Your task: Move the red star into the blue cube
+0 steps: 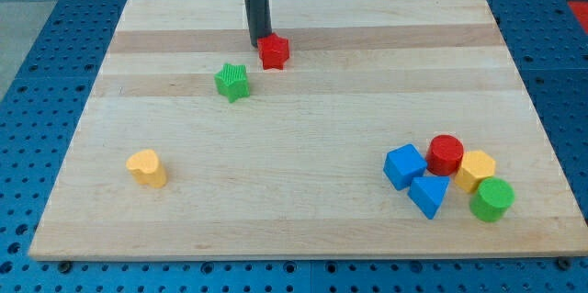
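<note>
The pale wooden board surface (pixel 303 146) lies on a blue perforated table (pixel 28 100) and carries eight small blocks. There are no fingers on this arm — it ends in a straight dark rod, and my tip (pixel 260 45) sits near the view's top centre, touching or just beside the upper-left edge of the red star-shaped block (pixel 274 51). Nothing is held; the rod only stands against that block.

The red star is at the view's top, a little left of centre. Just below it and to the left, apart from it, is the green star-shaped block (pixel 233 82). Well apart, toward the view's lower left, stands the yellow heart-shaped block (pixel 147 167) on its own.

The blue cube (pixel 404 165) is far from the red star, at the view's lower right, on the left side of a tight cluster. Touching or just beside it are the red cylinder (pixel 446 154) above right and the blue triangular block (pixel 429 194) below right. Further right sit the yellow hexagonal block (pixel 476 170) and the green cylinder (pixel 492 199) — both packed close to their neighbours.

No containers, labels or readable writing show.
</note>
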You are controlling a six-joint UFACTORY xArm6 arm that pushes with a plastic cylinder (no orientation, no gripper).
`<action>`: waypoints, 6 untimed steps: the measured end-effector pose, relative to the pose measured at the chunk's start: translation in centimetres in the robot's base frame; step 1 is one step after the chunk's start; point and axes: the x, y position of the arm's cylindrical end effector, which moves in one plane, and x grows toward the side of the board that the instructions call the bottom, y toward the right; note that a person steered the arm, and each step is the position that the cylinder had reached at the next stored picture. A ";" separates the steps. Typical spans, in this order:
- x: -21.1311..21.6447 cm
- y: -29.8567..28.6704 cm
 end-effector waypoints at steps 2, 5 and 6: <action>1.6 1.8; 11.4 2.8; 13.8 3.3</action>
